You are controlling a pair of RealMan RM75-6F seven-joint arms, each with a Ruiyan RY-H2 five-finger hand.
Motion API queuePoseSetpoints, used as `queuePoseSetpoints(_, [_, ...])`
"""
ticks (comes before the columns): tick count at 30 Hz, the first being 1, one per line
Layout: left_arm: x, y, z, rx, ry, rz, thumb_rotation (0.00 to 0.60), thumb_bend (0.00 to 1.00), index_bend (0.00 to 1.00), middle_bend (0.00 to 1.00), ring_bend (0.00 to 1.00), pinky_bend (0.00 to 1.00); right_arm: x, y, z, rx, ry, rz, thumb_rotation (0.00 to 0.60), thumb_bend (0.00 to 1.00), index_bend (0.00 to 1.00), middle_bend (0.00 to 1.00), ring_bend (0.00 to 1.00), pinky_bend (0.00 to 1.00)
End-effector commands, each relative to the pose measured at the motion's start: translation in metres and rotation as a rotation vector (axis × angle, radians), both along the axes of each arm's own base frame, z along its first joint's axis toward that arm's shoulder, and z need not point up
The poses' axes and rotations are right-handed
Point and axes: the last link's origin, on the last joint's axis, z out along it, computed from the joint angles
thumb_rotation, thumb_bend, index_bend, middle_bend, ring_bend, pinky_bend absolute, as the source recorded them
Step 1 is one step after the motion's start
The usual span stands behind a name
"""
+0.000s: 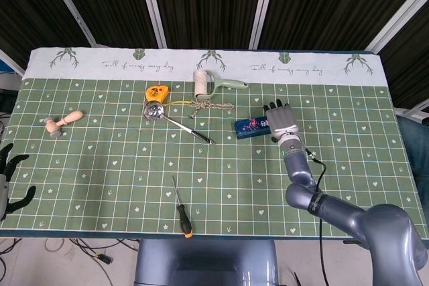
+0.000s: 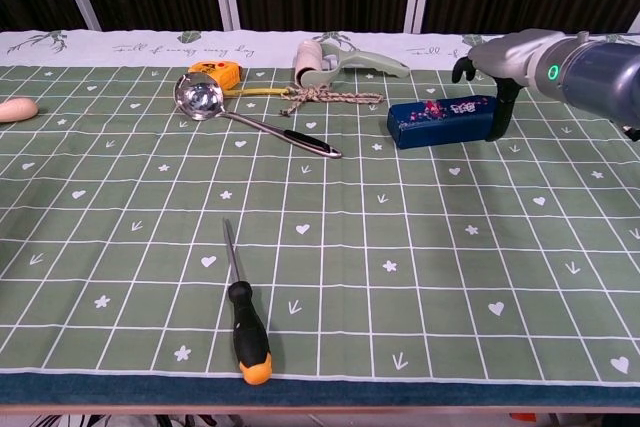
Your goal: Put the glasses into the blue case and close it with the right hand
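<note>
I have the right hand (image 2: pixel 497 55) at the right end of the blue case (image 2: pixel 441 120), which lies shut on the green mat (image 1: pixel 120 159), right of centre and toward the far side. The fingers are raised clear above the case and the thumb (image 2: pixel 503 110) reaches the mat beside its end; they do not grip the case. My left hand (image 1: pixel 8 177) waits at the near left edge, fingers spread, holding nothing. I cannot see the glasses.

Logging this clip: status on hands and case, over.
Right hand at right end of blue case, fingers spread, not gripping. Case closed. Left hand idle, open. Rope nearby, clear.
</note>
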Motion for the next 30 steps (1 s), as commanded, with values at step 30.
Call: queuePoseSetpoints(30, [0.003,0.002,0.001,0.034,0.035,-0.035,0.6,0.31,0.1,0.0,0.0,0.0,-0.121,0.283,0.151,-0.374,-0.2,0.0,0.6,0.14,0.12,0.11,0.08,0.28])
